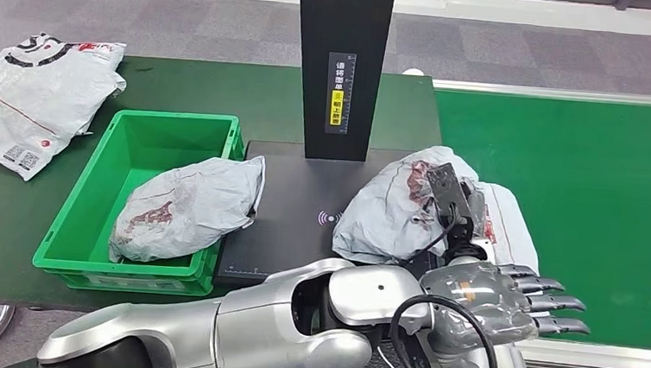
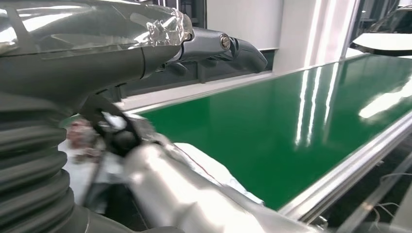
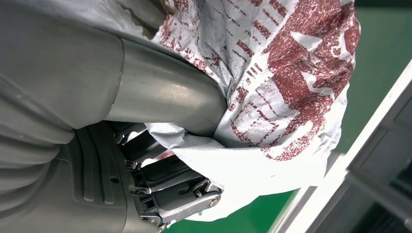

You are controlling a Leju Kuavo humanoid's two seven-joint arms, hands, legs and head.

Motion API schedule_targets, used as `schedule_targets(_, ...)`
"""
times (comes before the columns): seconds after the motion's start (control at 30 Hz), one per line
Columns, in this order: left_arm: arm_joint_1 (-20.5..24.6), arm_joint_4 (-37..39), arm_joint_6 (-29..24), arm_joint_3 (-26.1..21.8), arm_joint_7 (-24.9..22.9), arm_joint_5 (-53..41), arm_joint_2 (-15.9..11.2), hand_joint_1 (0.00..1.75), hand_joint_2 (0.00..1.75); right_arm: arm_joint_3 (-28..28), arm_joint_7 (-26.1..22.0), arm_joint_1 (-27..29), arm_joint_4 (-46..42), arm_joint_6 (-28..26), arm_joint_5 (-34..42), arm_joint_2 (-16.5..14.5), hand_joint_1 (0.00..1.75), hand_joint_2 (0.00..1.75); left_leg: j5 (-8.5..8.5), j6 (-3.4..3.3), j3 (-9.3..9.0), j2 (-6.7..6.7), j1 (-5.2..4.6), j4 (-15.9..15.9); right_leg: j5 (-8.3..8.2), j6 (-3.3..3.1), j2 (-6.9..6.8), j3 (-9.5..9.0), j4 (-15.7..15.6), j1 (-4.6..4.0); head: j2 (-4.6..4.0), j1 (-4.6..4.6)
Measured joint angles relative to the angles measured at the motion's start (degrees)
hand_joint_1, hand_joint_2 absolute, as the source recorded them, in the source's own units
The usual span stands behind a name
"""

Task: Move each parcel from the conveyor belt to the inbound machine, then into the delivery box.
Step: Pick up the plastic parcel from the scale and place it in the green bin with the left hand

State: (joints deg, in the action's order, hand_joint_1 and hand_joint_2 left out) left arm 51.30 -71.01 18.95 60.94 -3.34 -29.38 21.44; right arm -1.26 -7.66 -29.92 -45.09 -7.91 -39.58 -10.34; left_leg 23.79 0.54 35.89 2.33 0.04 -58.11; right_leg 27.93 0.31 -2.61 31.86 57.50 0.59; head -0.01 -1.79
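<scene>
Right now the right hand (image 3: 160, 160) is clamped on a crumpled grey parcel (image 1: 394, 206) printed in dark red, lying half on the black inbound machine (image 1: 289, 225), half on the green conveyor belt (image 1: 581, 193). Up close, the right wrist view catches thumb and fingers pinching the plastic. Left hand (image 1: 504, 300) hovers with its fingers straight, holding nothing. Another parcel (image 1: 186, 209) sits in the green delivery box (image 1: 86, 211). Writing on the machine's post is too small to read.

Crinkled grey plastic parcel (image 1: 389, 210) at 3 o'clock of the glossy green plastic crate (image 1: 86, 211); conveyor belt (image 1: 582, 185) smooth, sheeny.
</scene>
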Motion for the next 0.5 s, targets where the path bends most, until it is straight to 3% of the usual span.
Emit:
schedule_targets(0.2, 1.08, -0.57, -1.29, 0.86, -0.53, 2.34, 0.44, 0.00, 1.75, 2.88, 0.52, -7.57, 10.12, 0.07, -0.81, -2.77, 1.75, 1.75, -0.04, 0.04, 0.01, -0.05, 0.00, 0.00, 0.00, -0.01, -0.07, 0.04, 0.03, -0.02, 0.00, -0.01)
schedule_targets(0.5, 2.91, -0.49, -1.58, 0.90, -0.79, 3.64, 0.39, 0.00, 1.75, 5.12, 1.16, -12.05, 16.00, 1.76, -0.89, -5.84, 1.75, 1.75, -0.04, 0.04, 0.06, -0.09, 0.01, 0.00, 0.01, -0.02, -0.09, 0.10, 0.04, -0.01, 0.00, 0.00)
